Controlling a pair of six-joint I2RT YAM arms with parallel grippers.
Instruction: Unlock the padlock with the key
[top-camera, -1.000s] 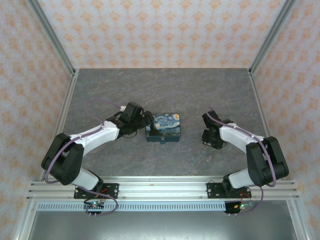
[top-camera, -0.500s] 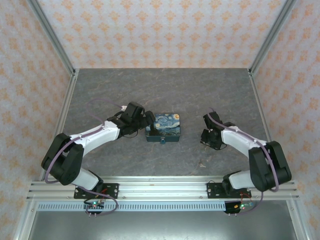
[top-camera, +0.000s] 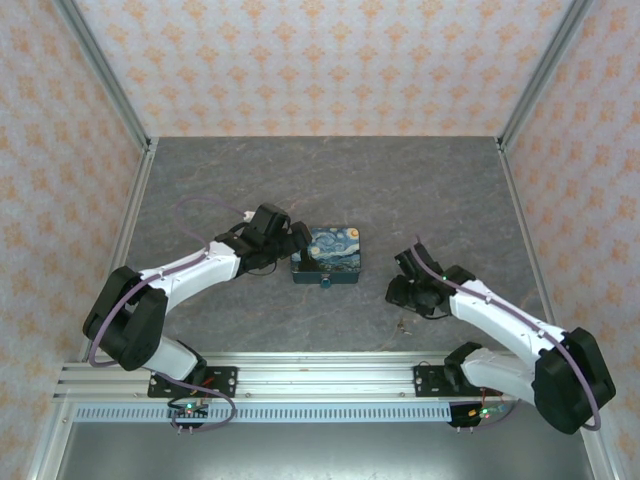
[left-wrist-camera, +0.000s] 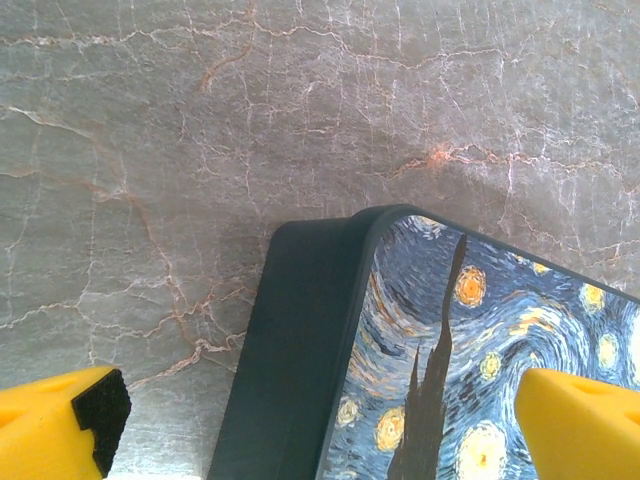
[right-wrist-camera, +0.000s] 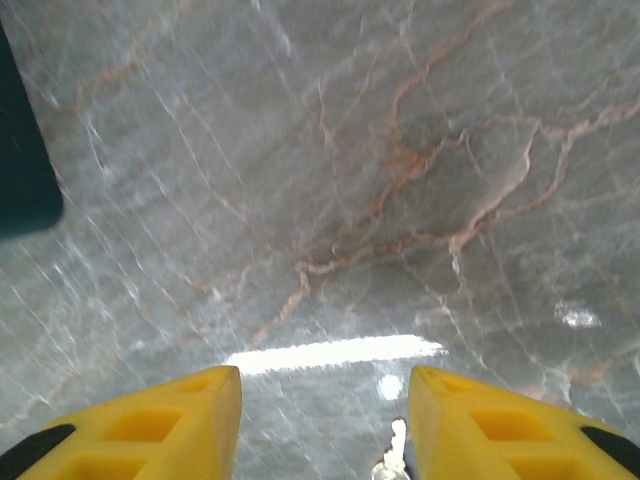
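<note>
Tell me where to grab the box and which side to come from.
Take the box by two opposite dark teal side walls, coming straight down from above. It lies flat with the painted face up, so those walls are its only upright, parallel faces; the rounded corners would likely slip. The left gripper, wide open, hangs over one corner.

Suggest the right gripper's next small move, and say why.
Probably ease the right gripper down and slightly back over the key. Its jaws stand apart and empty, and the key lies loose on the table, behind its fingertips and not yet between them.
</note>
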